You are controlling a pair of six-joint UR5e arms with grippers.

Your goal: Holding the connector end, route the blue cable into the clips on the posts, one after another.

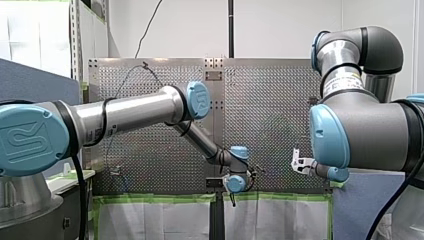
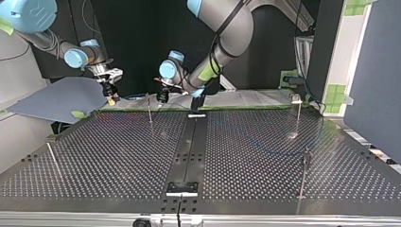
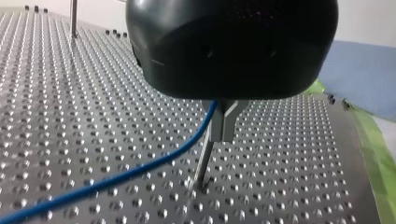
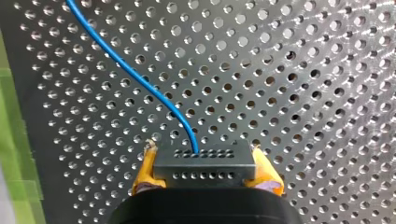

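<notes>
Slim posts (image 2: 299,116) around edges, table (image 2: 118,156) middle open

The blue cable (image 3: 140,170) runs off the left wrist view's edge, its far end unseen.

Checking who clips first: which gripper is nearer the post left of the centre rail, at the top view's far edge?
Left. My left gripper hangs close beside the post; my right gripper sits farther off, on its other side.
</notes>
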